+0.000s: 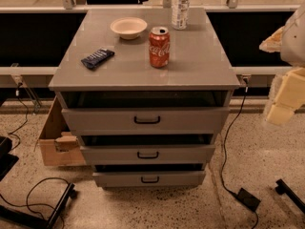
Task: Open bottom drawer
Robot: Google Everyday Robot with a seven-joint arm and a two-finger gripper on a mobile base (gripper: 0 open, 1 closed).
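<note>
We judge the approach in hand: the gripper [286, 99], open and empty, hangs right of the cabinet [200, 66], well apart from the bottom drawer [119, 179] near the floor, whose black handle [150, 179] it must next reach.

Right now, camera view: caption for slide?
Tool at far right, apart from the cabinet; bottom drawer untouched, soda can and bowl on top.
</note>
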